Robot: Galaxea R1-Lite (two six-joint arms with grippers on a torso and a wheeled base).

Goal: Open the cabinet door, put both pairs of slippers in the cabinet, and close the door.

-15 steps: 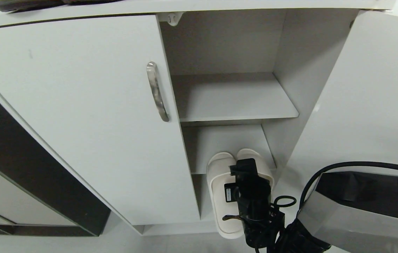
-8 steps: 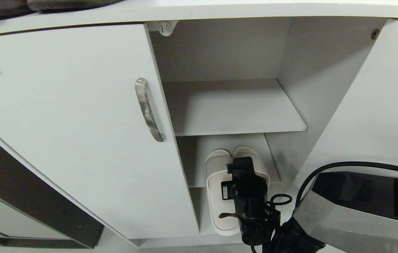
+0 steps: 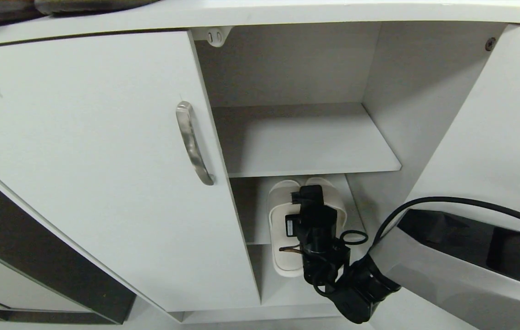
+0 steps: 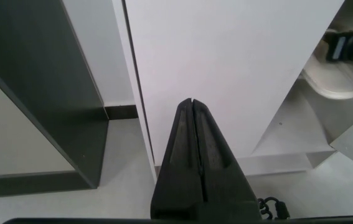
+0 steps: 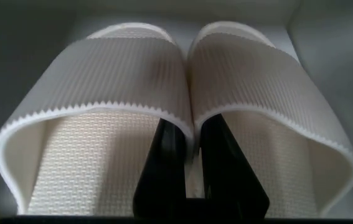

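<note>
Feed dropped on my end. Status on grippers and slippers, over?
Right gripper shut on white slippers, toes inside lower compartment. Left gripper shut, holding nothing, facing closed left door. Right door open, nothing seen in the way.

No writing that can be read

The one printed thing is a small white sticker (image 3: 290,225) on the side of the black body of the right gripper (image 3: 308,192). Its dark marks are too small to make out as letters or numbers.
</note>
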